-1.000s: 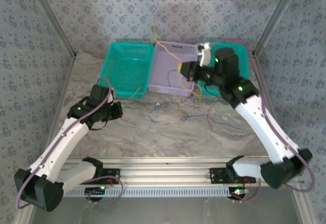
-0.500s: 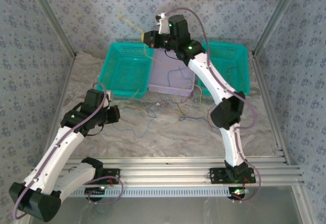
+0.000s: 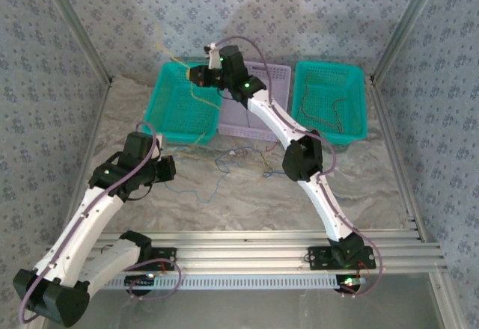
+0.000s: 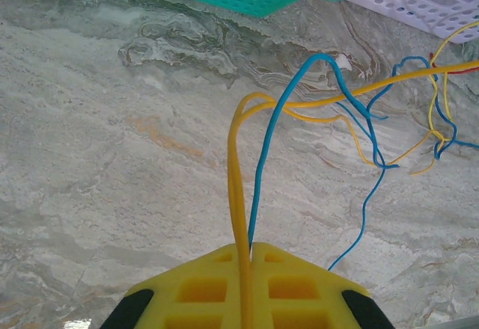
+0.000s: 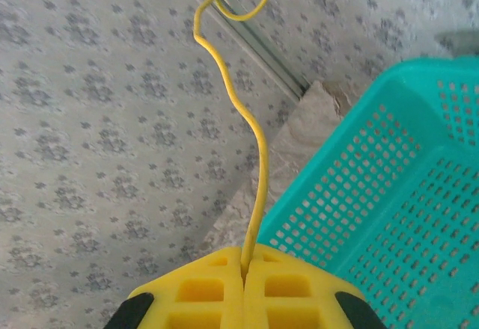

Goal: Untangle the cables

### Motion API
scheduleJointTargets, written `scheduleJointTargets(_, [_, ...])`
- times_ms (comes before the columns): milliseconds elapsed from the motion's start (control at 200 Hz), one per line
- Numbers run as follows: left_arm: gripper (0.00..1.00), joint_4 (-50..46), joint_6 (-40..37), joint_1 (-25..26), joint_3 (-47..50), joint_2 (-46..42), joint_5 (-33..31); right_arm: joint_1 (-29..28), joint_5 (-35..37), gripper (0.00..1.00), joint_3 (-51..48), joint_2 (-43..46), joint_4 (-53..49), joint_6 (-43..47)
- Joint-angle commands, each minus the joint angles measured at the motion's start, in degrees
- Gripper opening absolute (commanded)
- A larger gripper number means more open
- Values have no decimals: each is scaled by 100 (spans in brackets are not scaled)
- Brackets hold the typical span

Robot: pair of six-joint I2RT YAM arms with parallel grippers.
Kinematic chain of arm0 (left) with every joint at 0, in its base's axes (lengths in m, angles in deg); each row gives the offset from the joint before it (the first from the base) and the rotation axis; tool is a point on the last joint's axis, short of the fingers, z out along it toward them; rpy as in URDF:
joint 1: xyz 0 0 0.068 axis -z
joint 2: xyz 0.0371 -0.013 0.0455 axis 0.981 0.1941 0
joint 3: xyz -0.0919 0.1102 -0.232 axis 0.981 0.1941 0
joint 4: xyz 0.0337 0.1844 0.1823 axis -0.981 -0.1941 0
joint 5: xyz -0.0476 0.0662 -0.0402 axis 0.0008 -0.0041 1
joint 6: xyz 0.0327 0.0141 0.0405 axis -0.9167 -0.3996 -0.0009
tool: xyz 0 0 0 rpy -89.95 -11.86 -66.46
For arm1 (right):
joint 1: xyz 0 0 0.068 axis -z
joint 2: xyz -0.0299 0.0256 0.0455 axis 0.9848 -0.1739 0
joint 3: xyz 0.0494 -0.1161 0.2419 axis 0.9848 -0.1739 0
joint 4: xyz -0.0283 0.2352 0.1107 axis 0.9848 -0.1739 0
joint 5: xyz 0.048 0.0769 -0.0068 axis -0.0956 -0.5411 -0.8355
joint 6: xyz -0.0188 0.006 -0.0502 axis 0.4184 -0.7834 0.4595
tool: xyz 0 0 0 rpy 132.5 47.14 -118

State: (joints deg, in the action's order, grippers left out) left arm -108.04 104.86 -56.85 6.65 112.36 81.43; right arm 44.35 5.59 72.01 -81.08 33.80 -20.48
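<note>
Marbled desk (image 3: 247, 202) | right fingers (image 5: 206, 288), clamped on yellow cable (image 5: 259, 157), swung over left teal basket (image 5: 389, 187) | left fingers (image 4: 202, 288) clamp tangled cables (image 4: 234, 187) | strand separating.

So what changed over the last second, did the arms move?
The right end effector, shut on a yellow cable, swung left from the purple basket to above the left teal basket. The left end effector stayed put, clamped on yellow and blue cables.
</note>
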Motion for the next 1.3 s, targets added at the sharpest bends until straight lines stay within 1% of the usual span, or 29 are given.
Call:
scheduleJointTargets(0, [0, -32, -120, 2, 29, -75, -32, -64, 219, 0, -71, -90, 314, -57])
scheduleJointTargets(150, [0, -37, -127, 2, 29, -49, -11, -91, 301, 0, -509, -120, 614, -57])
scheduleJointTargets(335, [0, -36, -125, -3, 29, -49, -18, -80, 605, 0, -703, -195, 196, -56])
scheduleJointTargets(390, [0, -34, -130, 3, 30, -58, -19, -54, 722, 0, -695, -204, -101, -58])
scheduleJointTargets(505, [0, -25, -130, -5, 31, -58, -32, 31, 661, 0, -762, -187, -477, -505])
scheduleJointTargets(590, [0, -25, -138, -7, 29, -32, -28, 39, 656, 0, -782, -200, -721, -617])
scheduleJointTargets(819, [0, -29, -147, -7, 22, -5, -36, 15, 780, 0, -740, -338, -1452, -537])
scheduleJointTargets(929, [0, -31, -147, -7, 25, -5, -45, 7, 688, 0, -730, -414, -1534, -480])
scheduleJointTargets(999, [0, -32, -146, -7, 29, 4, -52, 5, 775, 0, -709, -432, -1579, -479])
scheduleJointTargets(1144, [0, -33, -144, -7, 20, 28, -49, 5, 997, 0, -112, -705, -2159, -434])
scheduleJointTargets(1294, [0, -31, -140, -7, 20, 43, -59, -17, 982, 0, -80, -778, -2107, -437])
